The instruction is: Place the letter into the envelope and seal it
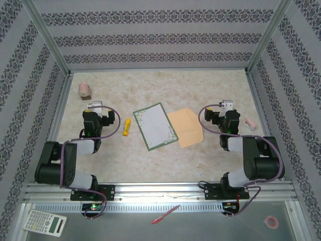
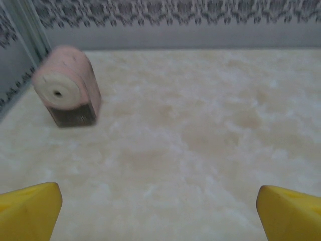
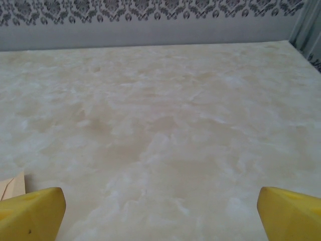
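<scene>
The letter point(image 1: 155, 125), a white sheet with a dark green ornamental border, lies flat at mid-table, tilted slightly. The tan envelope point(image 1: 186, 127) lies just to its right, its left edge tucked under or touching the sheet; one corner of the envelope point(image 3: 12, 187) shows in the right wrist view. My left gripper point(image 1: 95, 106) is moving above the table left of the letter, open, yellow fingertips point(image 2: 30, 211) wide apart over bare table. My right gripper point(image 1: 227, 105) is right of the envelope, also open, its fingertips point(image 3: 288, 213) spread with nothing between them.
A yellow glue stick point(image 1: 127, 126) lies between my left gripper and the letter. A pink pencil sharpener point(image 1: 84, 90) stands at the back left, also the pink sharpener point(image 2: 67, 88) ahead of my left gripper. A small pink eraser point(image 1: 250, 123) lies at the right. Patterned walls enclose the table.
</scene>
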